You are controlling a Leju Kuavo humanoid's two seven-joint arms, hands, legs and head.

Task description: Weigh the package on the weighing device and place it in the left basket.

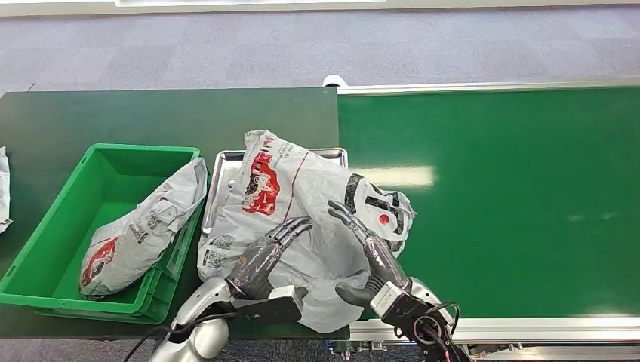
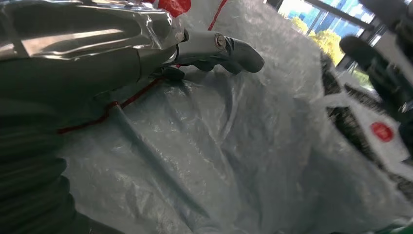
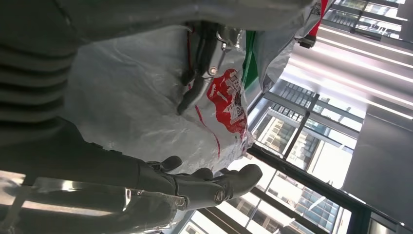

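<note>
**A:** What was the package like, and where was it?

**B:** A large, crinkled grey plastic mailer bag (image 1: 302, 204), printed in red and black, lay slumped across a shiny rectangular metal scale tray (image 1: 220, 170) and spilled over the tray's near edge.

**A:** And the hands?

**B:** The left hand (image 1: 264, 256) lay on the bag's left side, dark fingers (image 1: 290, 228) stretched out and slightly apart, pressing the film. The right hand (image 1: 370, 253) rested against the bag's right side, fingers extended, thumb spread away. Whether either truly gripped the plastic, I could not tell.

**A:** What surrounded it?

**B:** Just left of the tray stood a green plastic basket (image 1: 45, 249) holding another grey wrinkled bag (image 1: 140, 234). Both sat on a dark green table (image 1: 151, 113). To the right ran a bright green conveyor belt (image 1: 513, 196) with metal rails. The bag hid most of the tray.
</note>
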